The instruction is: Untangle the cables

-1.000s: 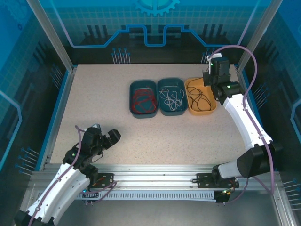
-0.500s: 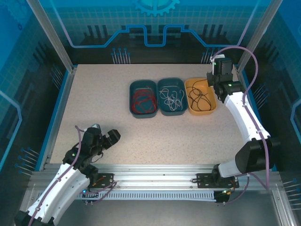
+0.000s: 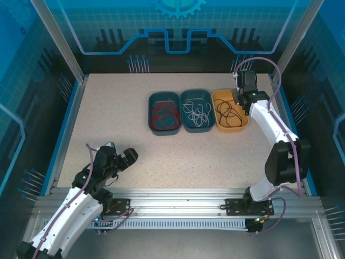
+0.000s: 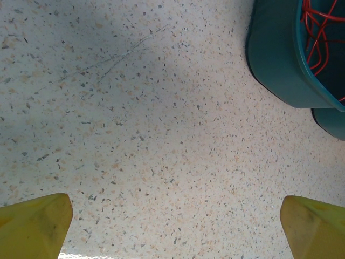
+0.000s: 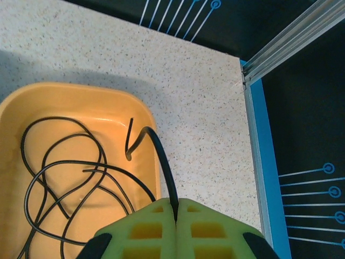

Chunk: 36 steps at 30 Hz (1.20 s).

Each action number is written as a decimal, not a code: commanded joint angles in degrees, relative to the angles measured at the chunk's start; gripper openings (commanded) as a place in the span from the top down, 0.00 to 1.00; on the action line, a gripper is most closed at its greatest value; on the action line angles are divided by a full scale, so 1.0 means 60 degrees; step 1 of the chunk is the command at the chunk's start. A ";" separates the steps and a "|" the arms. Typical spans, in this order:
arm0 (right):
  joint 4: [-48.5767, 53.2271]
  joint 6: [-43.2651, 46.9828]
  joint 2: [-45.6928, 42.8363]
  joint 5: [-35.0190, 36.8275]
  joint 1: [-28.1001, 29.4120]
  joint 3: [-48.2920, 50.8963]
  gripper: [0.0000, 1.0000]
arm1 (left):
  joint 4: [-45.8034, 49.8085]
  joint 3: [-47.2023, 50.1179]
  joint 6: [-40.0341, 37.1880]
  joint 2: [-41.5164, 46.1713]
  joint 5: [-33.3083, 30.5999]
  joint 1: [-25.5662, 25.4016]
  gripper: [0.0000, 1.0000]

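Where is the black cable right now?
The black cable lies looped in the yellow tray, right of a teal tray in the top view; the right gripper pinches part of it.

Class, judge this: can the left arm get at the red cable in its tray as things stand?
Probably yes. The left gripper stands open, bare table lies between it and the open-topped teal tray, and the red cable lies uncovered inside.

The table [image 4: 135, 135] is matt and speckled, like stone. At lower left of the right wrist view, the yellow tray [image 5: 108, 113] is smooth, glossy plastic. The teal tray [image 4: 275, 59] is duller plastic. The black cable [image 5: 161, 156] has a smooth, perhaps rubbery sheath. The rail [image 5: 291, 40] at upper right looks like brushed metal.
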<state>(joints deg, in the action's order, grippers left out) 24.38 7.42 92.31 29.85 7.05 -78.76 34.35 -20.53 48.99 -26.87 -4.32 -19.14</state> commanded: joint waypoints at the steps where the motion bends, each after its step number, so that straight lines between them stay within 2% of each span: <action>1: -0.0315 0.0268 0.0398 0.0143 -0.0091 0.0013 0.99 | -0.0092 -0.0079 -0.0094 0.0070 -0.0196 -0.0004 0.01; 10: -0.0293 0.0445 0.1568 0.0019 -0.0018 -0.0027 0.94 | -0.0114 -0.0065 -0.0106 0.0070 -0.0203 -0.0004 0.01; 16: 0.0315 0.0313 0.2374 -0.0139 0.0098 -0.0120 0.93 | -0.0107 -0.0091 -0.0123 0.0070 -0.0174 -0.0005 0.01; 25: 0.0829 -0.0033 0.2683 -0.0205 0.0427 0.0125 0.86 | -0.0217 -0.0093 -0.0109 0.0061 -0.0181 -0.0001 0.01; 28: 0.1236 -0.0092 0.2696 -0.0022 0.0640 0.0046 0.76 | -0.0217 -0.0087 -0.0109 0.0070 -0.0188 0.0003 0.01; 32: 0.1594 -0.0104 0.2539 0.0333 0.1005 0.0021 0.55 | -0.0217 -0.0080 -0.0121 0.0070 -0.0203 -0.0004 0.01; 36: 0.1900 -0.0188 0.2305 0.0485 0.1247 -0.0096 0.41 | -0.0232 -0.0115 -0.0129 0.0070 -0.0222 -0.0004 0.01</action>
<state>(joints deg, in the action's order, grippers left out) 32.58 7.01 107.63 31.11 13.56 -78.56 34.00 -20.53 48.99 -26.87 -4.75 -19.14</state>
